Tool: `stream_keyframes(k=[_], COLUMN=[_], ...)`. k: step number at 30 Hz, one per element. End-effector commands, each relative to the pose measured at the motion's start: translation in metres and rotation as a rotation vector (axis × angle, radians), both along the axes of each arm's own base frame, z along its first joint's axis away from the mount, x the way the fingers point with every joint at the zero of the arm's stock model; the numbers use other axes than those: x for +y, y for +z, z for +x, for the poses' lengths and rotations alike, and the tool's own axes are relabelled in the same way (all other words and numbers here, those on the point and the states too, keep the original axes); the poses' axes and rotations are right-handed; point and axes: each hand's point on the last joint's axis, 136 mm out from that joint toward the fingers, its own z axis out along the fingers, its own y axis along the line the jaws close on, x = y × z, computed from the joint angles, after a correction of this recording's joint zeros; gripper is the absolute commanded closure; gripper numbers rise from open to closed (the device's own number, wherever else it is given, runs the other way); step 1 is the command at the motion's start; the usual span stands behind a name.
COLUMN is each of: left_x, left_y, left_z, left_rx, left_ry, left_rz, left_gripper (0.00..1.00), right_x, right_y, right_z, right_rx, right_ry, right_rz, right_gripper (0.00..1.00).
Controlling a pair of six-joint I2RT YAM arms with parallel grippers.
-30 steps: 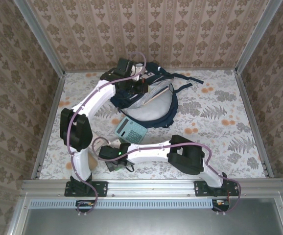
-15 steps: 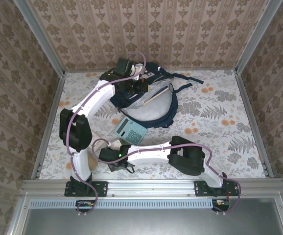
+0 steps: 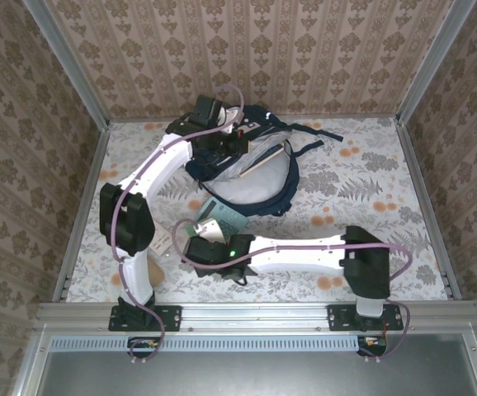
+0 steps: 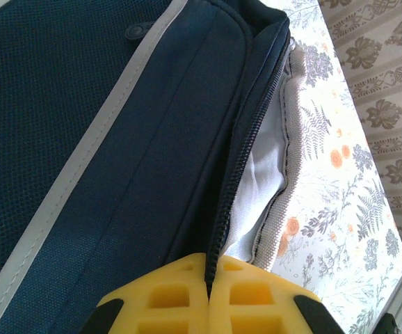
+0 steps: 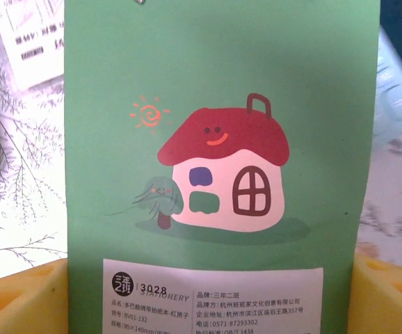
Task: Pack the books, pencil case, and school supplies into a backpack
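L arm extended, L grip [image 4: 208, 278] pinching backpack [image 4: 117, 153] | R arm across left, R grip [image 5: 208, 292] clamping book [image 5: 222, 76]

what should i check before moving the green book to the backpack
1. Book held between the right tool's fingers: ok.
2. Left tool shut on the backpack's zipper edge: ok.
3. Backpack open, lining showing: ok.
4. Open wide enough for the book: cannot tell.
5. Book lifted off the table: cannot tell.
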Motion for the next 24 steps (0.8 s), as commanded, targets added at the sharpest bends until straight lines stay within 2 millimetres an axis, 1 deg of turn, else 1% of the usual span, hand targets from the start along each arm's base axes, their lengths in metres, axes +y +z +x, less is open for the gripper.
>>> stream_keyframes(k=[1,5,8,14,16,18,20,24], left_x=[0.011,0.012,0.012,0.013,0.013,0.012,0.011,0.008], left_y=[0.041,0.051,0.060,0.083,0.091,0.099,0.105,0.115], left_z=[0.005,0.008,0.009,0.009,0.009,0.008,0.007,0.006], left_rx=[-0.083,-0.095,-0.108,-0.148,-0.161,-0.171,-0.182,-0.198], left_ry=[0.012,0.026,0.032,0.042,0.046,0.043,0.040,0.034], left_rz=[-0.034,-0.045,-0.056,-0.081,-0.091,-0.100,-0.107,-0.122], left_gripper=[1.00,1.00,1.00,1.00,1.00,1.00,1.00,1.00], right_x=[-0.036,-0.062,-0.082,-0.118,-0.125,-0.128,-0.133,-0.132], right_y=[0.022,0.033,0.036,0.043,0.046,0.051,0.053,0.050], right_z=[0.018,0.034,0.050,0.093,0.109,0.126,0.144,0.178], right_rx=[-0.075,-0.098,-0.107,-0.124,-0.133,-0.156,-0.163,-0.159], right_ry=[-0.053,-0.098,-0.133,-0.202,-0.205,-0.212,-0.220,-0.212], right_rz=[-0.039,-0.039,-0.039,0.002,0.012,0.025,0.026,0.049], right_gripper=[0.14,0.14,0.14,0.14,0.14,0.14,0.14,0.14])
